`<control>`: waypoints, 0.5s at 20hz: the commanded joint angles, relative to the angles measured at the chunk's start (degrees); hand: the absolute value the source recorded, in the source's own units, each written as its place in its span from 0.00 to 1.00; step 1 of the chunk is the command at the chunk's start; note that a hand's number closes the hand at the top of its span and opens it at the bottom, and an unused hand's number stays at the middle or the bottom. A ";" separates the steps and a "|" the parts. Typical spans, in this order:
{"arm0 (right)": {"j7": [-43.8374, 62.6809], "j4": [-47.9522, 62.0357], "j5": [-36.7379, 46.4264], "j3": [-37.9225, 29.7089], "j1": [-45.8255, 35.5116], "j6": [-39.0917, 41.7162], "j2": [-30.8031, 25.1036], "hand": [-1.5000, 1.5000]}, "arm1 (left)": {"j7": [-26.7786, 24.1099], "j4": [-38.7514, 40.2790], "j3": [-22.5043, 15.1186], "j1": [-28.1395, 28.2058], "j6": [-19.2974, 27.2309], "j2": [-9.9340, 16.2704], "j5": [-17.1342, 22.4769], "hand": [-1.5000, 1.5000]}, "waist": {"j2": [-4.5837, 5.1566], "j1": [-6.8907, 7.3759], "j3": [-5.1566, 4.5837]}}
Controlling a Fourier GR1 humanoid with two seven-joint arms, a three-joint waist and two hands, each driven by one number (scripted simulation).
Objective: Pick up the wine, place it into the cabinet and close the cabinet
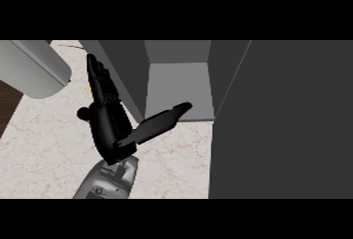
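The cabinet (178, 88) stands open at the top middle, showing a pale grey inner floor and a dark left wall (127, 65). A large dark panel (283, 121), which looks like its door, fills the right side of the view. My left hand (107, 109) is raised in front of the cabinet's left wall, open, fingers straight up. Its thumb (162, 120) stretches right toward the cabinet's lower front edge. The wine bottle's dark round top shows just left of the hand, the rest hidden behind it. A small yellow spot (89, 87) peeks out at the hand's left edge, and I cannot tell what it is. My right hand is out of view.
A pale grey rounded body (31, 70) lies at the upper left, over the marble counter (48, 149). A strip of dark wood floor (8, 105) shows past the counter's left edge. My grey forearm (110, 179) comes in at the lower left.
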 commanded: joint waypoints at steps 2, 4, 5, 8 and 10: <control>4.57 -2.04 -0.03 -0.70 -1.28 -1.32 0.24 0.00 | 9.61 4.68 -8.21 -8.98 11.80 0.02 -4.69 0.00 | -0.06 1.15 0.05; 6.14 -7.69 4.42 6.07 1.61 -3.17 2.44 0.00 | 9.80 9.37 -9.92 -13.32 17.01 0.02 -3.51 0.00 | -0.09 0.50 0.03; 8.61 -8.41 -0.57 0.21 0.46 -1.83 -0.02 0.00 | 10.72 9.73 -7.58 -14.43 14.78 0.03 -4.24 0.00 | -0.04 0.93 0.04; 11.29 -8.50 -1.62 -0.68 -2.13 -2.52 -0.04 0.00 | 16.22 9.64 -11.34 -16.46 19.19 0.02 -8.28 0.00 | -0.14 1.17 0.05; 12.75 -6.91 5.03 6.03 -5.23 -5.86 3.25 0.00 | 16.87 11.03 -8.80 -18.10 18.86 0.03 -8.71 0.00 | -0.10 1.43 0.01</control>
